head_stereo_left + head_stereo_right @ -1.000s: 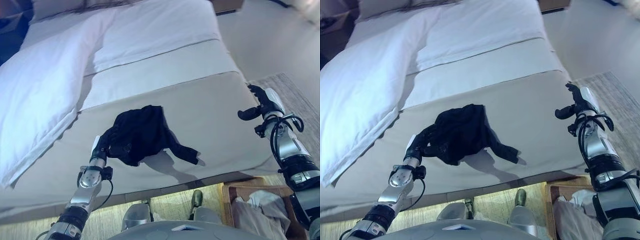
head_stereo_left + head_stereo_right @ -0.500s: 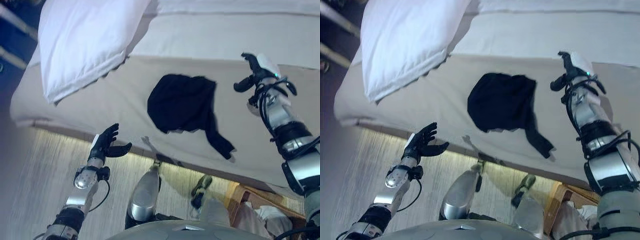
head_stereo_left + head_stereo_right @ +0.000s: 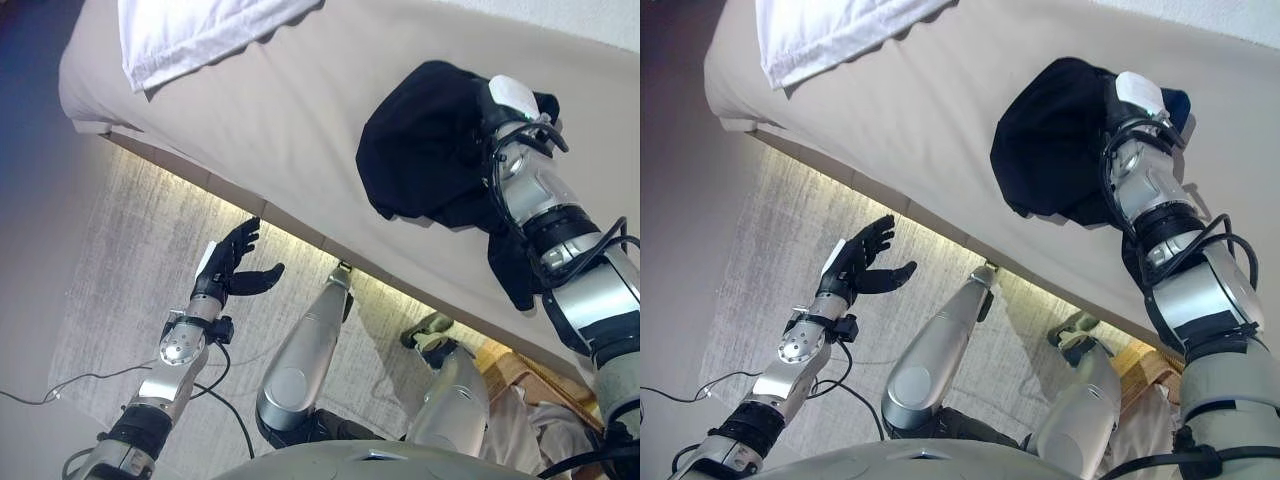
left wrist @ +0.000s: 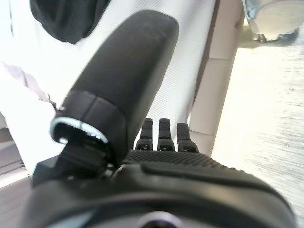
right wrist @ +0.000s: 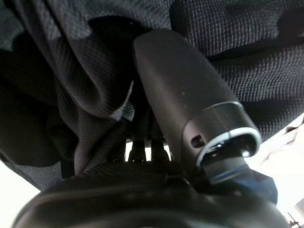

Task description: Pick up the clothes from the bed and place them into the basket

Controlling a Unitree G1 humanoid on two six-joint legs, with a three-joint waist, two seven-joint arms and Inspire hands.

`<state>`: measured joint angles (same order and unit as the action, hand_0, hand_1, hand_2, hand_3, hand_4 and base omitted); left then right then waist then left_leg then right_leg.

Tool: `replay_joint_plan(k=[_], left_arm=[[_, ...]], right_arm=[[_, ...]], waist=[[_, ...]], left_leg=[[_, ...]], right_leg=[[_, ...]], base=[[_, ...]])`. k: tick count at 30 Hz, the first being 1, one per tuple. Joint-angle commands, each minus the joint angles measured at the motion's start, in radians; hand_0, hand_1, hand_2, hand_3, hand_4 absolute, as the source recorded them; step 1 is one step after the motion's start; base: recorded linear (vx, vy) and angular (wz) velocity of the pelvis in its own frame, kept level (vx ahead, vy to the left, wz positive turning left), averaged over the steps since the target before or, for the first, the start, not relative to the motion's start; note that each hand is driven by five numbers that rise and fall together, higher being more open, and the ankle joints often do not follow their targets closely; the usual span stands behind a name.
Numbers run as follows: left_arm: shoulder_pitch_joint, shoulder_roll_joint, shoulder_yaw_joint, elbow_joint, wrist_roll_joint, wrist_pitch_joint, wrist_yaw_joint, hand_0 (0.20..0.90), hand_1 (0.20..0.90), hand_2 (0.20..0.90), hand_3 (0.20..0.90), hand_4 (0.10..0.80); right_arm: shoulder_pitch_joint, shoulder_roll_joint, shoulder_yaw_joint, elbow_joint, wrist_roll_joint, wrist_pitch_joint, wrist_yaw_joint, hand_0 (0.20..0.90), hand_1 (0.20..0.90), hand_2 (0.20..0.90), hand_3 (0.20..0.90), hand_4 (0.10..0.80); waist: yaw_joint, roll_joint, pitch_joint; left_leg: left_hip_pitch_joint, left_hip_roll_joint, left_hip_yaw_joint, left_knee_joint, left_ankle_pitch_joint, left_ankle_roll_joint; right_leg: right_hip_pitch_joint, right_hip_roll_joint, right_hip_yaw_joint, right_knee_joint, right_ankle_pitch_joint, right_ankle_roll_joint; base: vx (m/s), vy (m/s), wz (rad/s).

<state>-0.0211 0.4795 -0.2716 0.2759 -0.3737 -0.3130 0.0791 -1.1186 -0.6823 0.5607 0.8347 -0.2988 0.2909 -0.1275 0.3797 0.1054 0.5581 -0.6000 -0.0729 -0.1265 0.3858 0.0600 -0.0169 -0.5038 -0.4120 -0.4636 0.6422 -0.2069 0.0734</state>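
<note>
A black garment [image 3: 425, 150] lies crumpled on the beige bed [image 3: 250, 120] near its front edge, one sleeve trailing toward the edge. My right hand [image 3: 510, 100] sits in the garment's far right part, and the right wrist view shows black cloth [image 5: 71, 71] bunched all round the hand [image 5: 180, 95]. My left hand [image 3: 228, 270] hangs open over the floor in front of the bed, holding nothing. The left wrist view shows that hand [image 4: 123, 95] with the bed's side past it.
A white duvet's corner lies at the bed's far left. A wooden basket [image 3: 525, 372] with light clothes inside stands on the floor at the lower right. Grey carpet [image 3: 130, 260] runs along the bed's front.
The camera has swung, shifting the whole picture. My right hand has come down onto the black garment. My left hand has left the garment and now hangs off the bed, over the floor.
</note>
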Motion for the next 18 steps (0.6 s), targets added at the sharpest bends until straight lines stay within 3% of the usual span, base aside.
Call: replay_joint_plan(k=[1, 7, 8, 9, 10, 12, 18], left_arm=[[0.021, 0.044, 0.013, -0.11, -0.038, -0.102, 0.044, 0.9, 0.9, 0.9, 0.9, 0.8], [0.029, 0.043, 0.005, -0.145, -0.037, -0.088, 0.06, 0.9, 0.9, 0.9, 0.9, 0.8], [0.03, 0.043, 0.006, -0.146, -0.038, -0.09, 0.058, 0.9, 0.9, 0.9, 0.9, 0.8], [0.029, 0.045, 0.008, -0.149, -0.042, -0.088, 0.058, 0.9, 0.9, 0.9, 0.9, 0.8], [0.028, 0.047, 0.009, -0.151, -0.044, -0.087, 0.056, 0.9, 0.9, 0.9, 0.9, 0.8], [0.029, 0.055, 0.015, -0.162, -0.049, -0.079, 0.05, 0.9, 0.9, 0.9, 0.9, 0.8], [0.03, 0.058, 0.012, -0.164, -0.042, -0.088, 0.053, 0.9, 0.9, 0.9, 0.9, 0.8]], right_arm=[[-0.091, -0.027, 0.08, 0.026, -0.011, 0.003, -0.004, 0.9, 0.9, 0.9, 0.9, 0.8], [-0.09, -0.013, 0.086, 0.104, 0.018, 0.016, 0.05, 0.9, 0.9, 0.9, 0.9, 0.8], [-0.09, -0.011, 0.083, 0.113, 0.027, 0.019, 0.061, 0.827, 0.827, 0.827, 0.815, 0.715], [-0.093, -0.009, 0.082, 0.12, 0.029, 0.02, 0.07, 0.58, 0.58, 0.58, 0.527, 0.427], [-0.095, -0.009, 0.082, 0.123, 0.036, 0.025, 0.076, 0.467, 0.467, 0.467, 0.395, 0.295], [-0.097, -0.003, 0.075, 0.144, 0.072, 0.022, 0.086, 0.3, 0.3, 0.3, 0.2, 0.1], [-0.087, -0.002, 0.045, 0.163, 0.101, -0.017, 0.079, 0.3, 0.3, 0.3, 0.2, 0.1]], waist=[[0.017, 0.057, -0.038], [0.017, 0.077, -0.038], [0.017, 0.08, -0.038], [0.016, 0.081, -0.038], [0.016, 0.081, -0.038], [0.017, 0.08, -0.038], [0.007, 0.064, -0.038]], left_leg=[[-0.084, -0.011, 0.07, 0.133, -0.159, 0.053], [-0.15, -0.027, 0.075, 0.211, -0.188, 0.069], [-0.157, -0.027, 0.076, 0.221, -0.192, 0.07], [-0.161, -0.027, 0.077, 0.228, -0.197, 0.072], [-0.163, -0.026, 0.078, 0.231, -0.199, 0.073], [-0.168, -0.024, 0.078, 0.246, -0.207, 0.077], [-0.128, -0.006, 0.077, 0.207, -0.196, 0.069]], right_leg=[[-0.091, 0.067, 0.02, 0.089, -0.001, -0.06], [-0.155, 0.072, 0.05, 0.142, -0.021, -0.07], [-0.163, 0.073, 0.054, 0.15, -0.023, -0.071], [-0.17, 0.075, 0.057, 0.157, -0.025, -0.072], [-0.173, 0.076, 0.058, 0.16, -0.027, -0.072], [-0.177, 0.081, 0.063, 0.169, -0.03, -0.074], [-0.141, 0.103, 0.063, 0.134, -0.017, -0.07]], base=[[-0.042, 0.01, -0.04], [-0.01, 0.004, -0.01], [0.0, 0.0, 0.0], [0.0, 0.0, 0.0], [0.0, 0.0, 0.0], [0.0, 0.0, 0.0], [-0.019, -0.012, -0.05]])
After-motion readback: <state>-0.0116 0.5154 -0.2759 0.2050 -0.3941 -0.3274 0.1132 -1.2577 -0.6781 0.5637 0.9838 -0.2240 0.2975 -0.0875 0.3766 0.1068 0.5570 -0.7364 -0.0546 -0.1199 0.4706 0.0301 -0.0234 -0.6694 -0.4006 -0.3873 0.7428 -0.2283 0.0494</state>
